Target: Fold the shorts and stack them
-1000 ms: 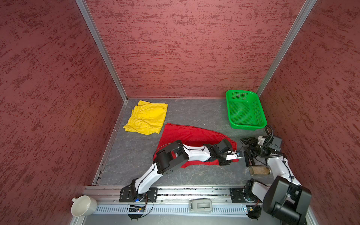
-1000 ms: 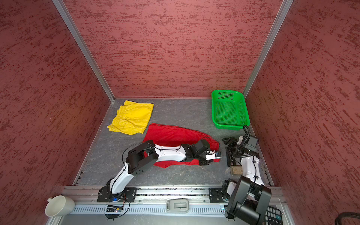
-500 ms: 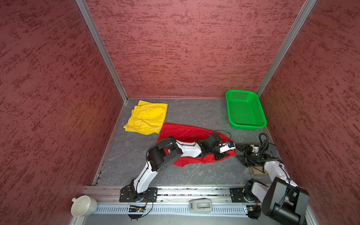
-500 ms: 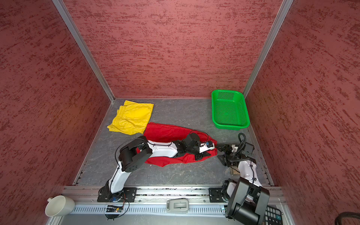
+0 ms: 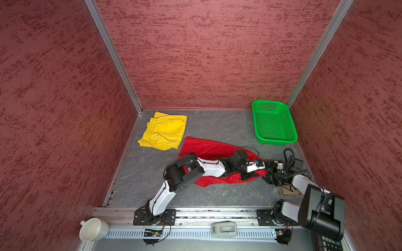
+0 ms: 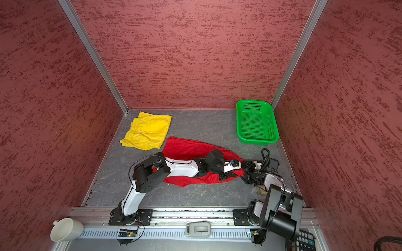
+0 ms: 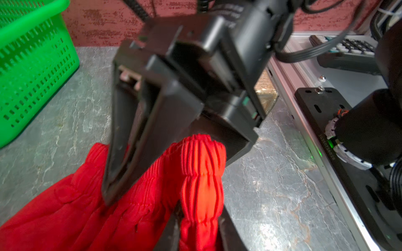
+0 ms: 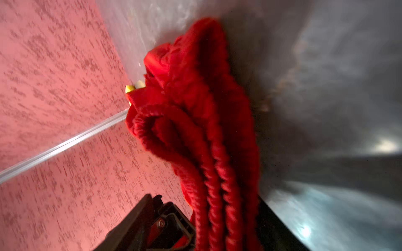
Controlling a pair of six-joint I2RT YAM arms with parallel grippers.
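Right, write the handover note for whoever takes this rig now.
Left claw: shut on the waistband of the red shorts.
Right claw: open, straddling the same waistband, not gripping.
Yellow shorts: back left, lying flat, apparently folded.
Red shorts: centre, rumpled, not folded.
Done: the yellow pair, probably.
Left: fold the red pair, then stack the two.

Plain red shorts, yellow shorts, green perforated basket

Grey marbled tabletop bears yellow shorts, red shorts and a green basket.
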